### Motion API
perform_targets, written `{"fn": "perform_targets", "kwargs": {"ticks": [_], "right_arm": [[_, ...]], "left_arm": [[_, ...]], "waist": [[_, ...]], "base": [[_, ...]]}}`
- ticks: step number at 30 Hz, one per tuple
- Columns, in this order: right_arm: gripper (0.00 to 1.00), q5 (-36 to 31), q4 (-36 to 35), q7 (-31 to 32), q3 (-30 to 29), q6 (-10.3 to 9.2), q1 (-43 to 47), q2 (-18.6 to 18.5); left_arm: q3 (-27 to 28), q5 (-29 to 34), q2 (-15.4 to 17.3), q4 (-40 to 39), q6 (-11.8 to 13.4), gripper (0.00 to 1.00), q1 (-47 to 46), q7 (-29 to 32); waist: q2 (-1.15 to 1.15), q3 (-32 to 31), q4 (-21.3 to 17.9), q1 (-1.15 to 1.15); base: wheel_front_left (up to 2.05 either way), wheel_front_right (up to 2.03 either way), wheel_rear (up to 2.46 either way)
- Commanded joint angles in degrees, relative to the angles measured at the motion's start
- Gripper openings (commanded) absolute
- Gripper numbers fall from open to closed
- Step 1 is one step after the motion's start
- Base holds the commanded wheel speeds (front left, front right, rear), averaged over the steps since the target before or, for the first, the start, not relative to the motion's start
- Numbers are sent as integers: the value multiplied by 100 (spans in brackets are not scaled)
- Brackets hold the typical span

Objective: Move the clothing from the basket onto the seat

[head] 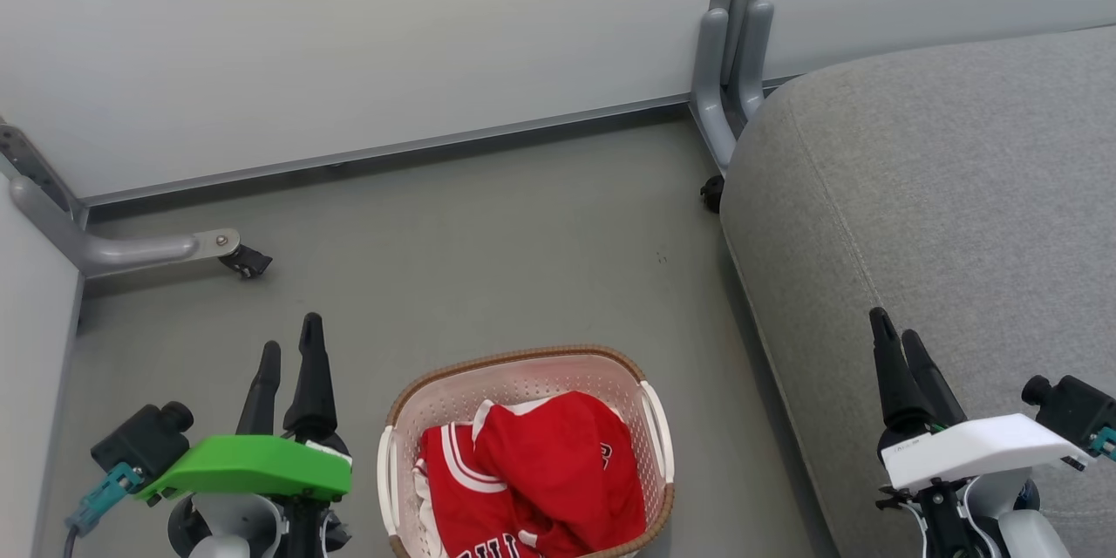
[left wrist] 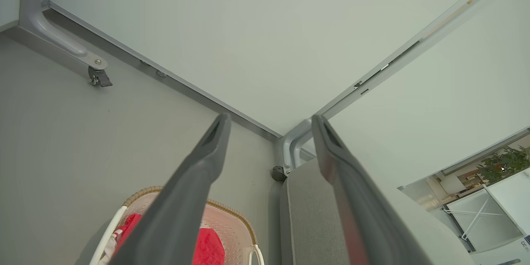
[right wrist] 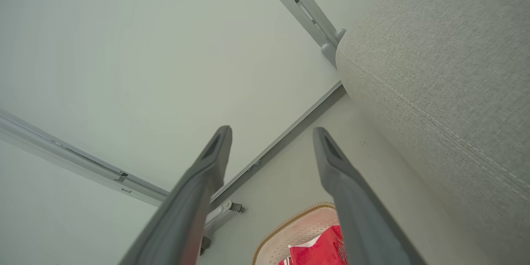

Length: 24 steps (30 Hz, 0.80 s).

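Note:
The cream-white basket [head: 523, 370] with a brown rim stands on the grey floor at the bottom centre of the head view. Red clothing [head: 532, 479] lies bunched inside it, white-striped trim showing at the left. The light-grey seat [head: 942, 192] fills the right side. My left gripper [head: 288, 349] stands open to the left of the basket, holding nothing. My right gripper [head: 898, 327] stands open over the seat's front edge, also empty. In the left wrist view the basket [left wrist: 232, 219] and clothing [left wrist: 209, 248] show between the open fingers [left wrist: 207, 149]; in the right wrist view the basket [right wrist: 290, 227] and clothing [right wrist: 323, 250] sit low.
Pale partition walls [head: 349, 35] close off the back and the left. Grey partition feet with castors stand at the left [head: 235, 257] and beside the seat's far corner [head: 724, 87]. Bare grey floor [head: 488, 253] lies between basket and wall.

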Motion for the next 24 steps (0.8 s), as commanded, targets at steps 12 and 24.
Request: {"fn": "perform_targets", "kwargs": {"ticks": [12,24], "right_arm": [[100,-1186,-82,-257,158,1,-24,-50],[100,-1991,2,-448,250,1,-7,-56]], "left_arm": [[-237,1152,48,9,107,100,-207,-241],[-416,1963,55,87,159,100,-226,-428]], "waist": [[0,23,21,0],[0,25,43,0]], "base": [[0,0,0],[0,0,0]]}}
